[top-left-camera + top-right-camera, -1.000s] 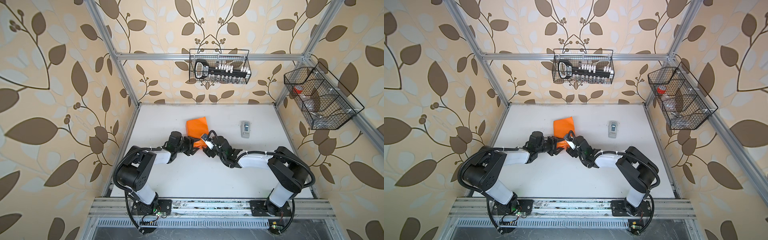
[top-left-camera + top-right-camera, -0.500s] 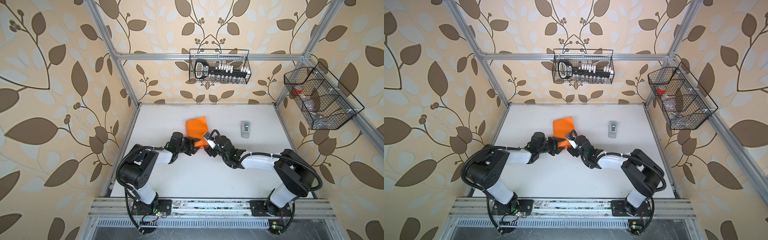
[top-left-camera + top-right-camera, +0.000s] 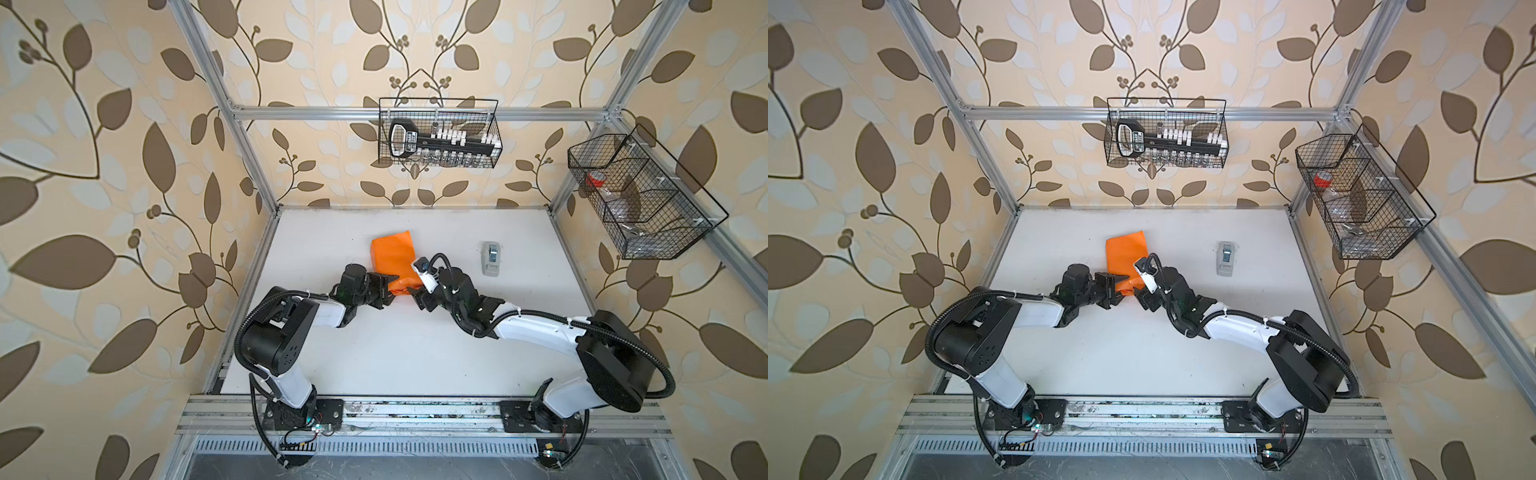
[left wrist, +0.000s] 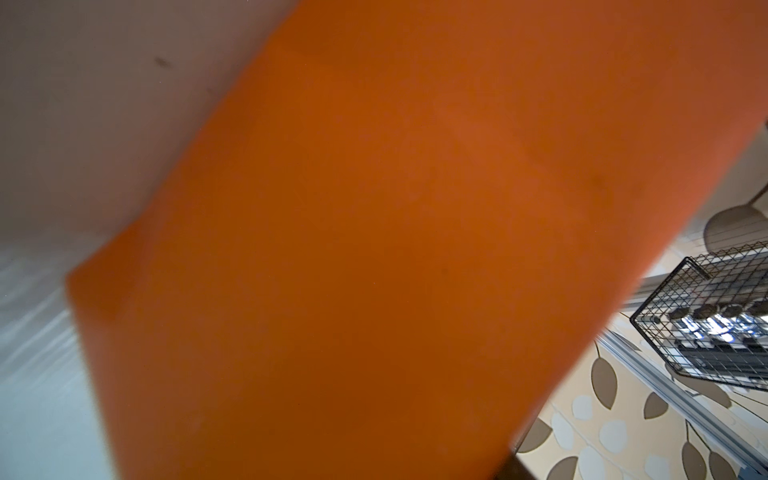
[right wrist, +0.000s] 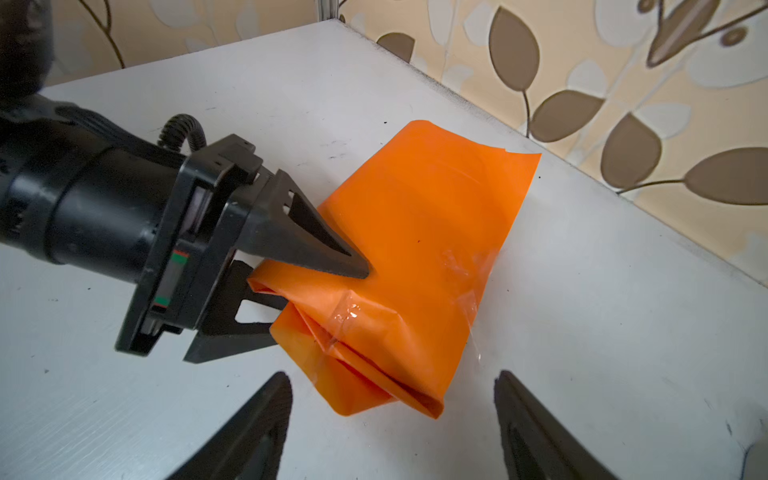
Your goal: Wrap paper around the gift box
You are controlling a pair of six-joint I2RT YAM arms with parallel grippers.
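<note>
Table: white, both arms reaching in from near edge.
baskets: wire, one on back wall, one on rt wall, both off the table.
paper: orange, wrapped into a longish bundle, lying mid-table toward the back, a bit left of centre in both top views. Far end open and flattish, near end folded into stacked flaps.
box: not visible, can't tell if inside the bundle.
L wrist view: mostly blurred orange, paper filling the frame.
L gripper: clamped on near-left corner of paper, upper finger pressed on top, lower one under the fold.
R gripper: spread wide, tips either side of paper's near end, no contact seen, holding nothing. Sits just at near side of bundle in a top view.
dispenser: grey-white, on table to the rt of paper, well apart, untouched.
tape: clear, shiny patches on paper along one edge and by the near fold.
</note>
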